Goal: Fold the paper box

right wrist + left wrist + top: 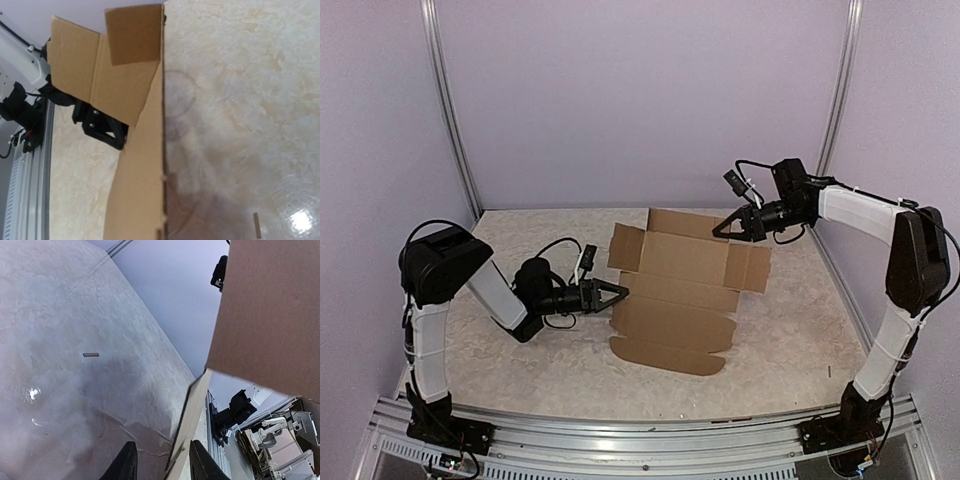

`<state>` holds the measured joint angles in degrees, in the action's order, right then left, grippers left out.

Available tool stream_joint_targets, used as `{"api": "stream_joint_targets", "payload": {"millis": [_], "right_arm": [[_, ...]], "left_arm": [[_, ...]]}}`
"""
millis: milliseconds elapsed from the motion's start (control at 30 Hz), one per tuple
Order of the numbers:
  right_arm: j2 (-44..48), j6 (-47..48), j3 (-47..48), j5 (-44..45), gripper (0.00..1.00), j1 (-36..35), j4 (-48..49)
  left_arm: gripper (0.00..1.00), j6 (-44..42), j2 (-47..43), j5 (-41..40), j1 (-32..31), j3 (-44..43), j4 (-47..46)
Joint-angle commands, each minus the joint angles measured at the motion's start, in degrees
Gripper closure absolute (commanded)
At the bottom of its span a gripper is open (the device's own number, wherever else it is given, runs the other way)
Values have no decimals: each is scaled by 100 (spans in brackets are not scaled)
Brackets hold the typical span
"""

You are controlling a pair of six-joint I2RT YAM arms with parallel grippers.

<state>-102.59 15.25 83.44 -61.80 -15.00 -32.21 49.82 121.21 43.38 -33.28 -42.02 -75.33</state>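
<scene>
The paper box (680, 290) is a brown die-cut cardboard sheet held tilted above the middle of the table, its far end raised. My left gripper (620, 292) is at the sheet's left edge. In the left wrist view its dark fingers (125, 465) stand on either side of a raised flap edge (187, 425). The flap is near the right finger, with a gap to the left one. My right gripper (720, 231) is at the sheet's far right panel, shut. In the right wrist view the cardboard (135, 190) runs edge-on down to where the jaws are. The right fingers themselves are hidden.
A small brown sliver (256, 225) lies on the marbled tabletop (790, 330). An aluminium rail (640, 430) runs along the near edge between the arm bases. Metal posts (450, 120) and purple walls close in the back and sides.
</scene>
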Motion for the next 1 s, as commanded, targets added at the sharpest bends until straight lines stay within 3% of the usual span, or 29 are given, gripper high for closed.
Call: {"api": "stream_joint_targets", "payload": {"millis": [0,133,367,767,967], "right_arm": [[-78,-55,-72,-26,100,-11,-123],[-56,-51,-90,-38,100,-11,-122],[17,-57,-103,-22,100,-12,-107],[151,-144,-170,126,100,-11,81],[213,-158,-178,120,100,4,104]], "left_arm": [[63,-290,-455,6,-76,-123,-1706],[63,-521,-621,-240,-116,-168,-1197],[73,-539,-607,-220,-142,-260,-781],[69,-1304,-1206,-538,-367,-105,826],[70,-1351,-1290,-596,-381,85,1147]]}}
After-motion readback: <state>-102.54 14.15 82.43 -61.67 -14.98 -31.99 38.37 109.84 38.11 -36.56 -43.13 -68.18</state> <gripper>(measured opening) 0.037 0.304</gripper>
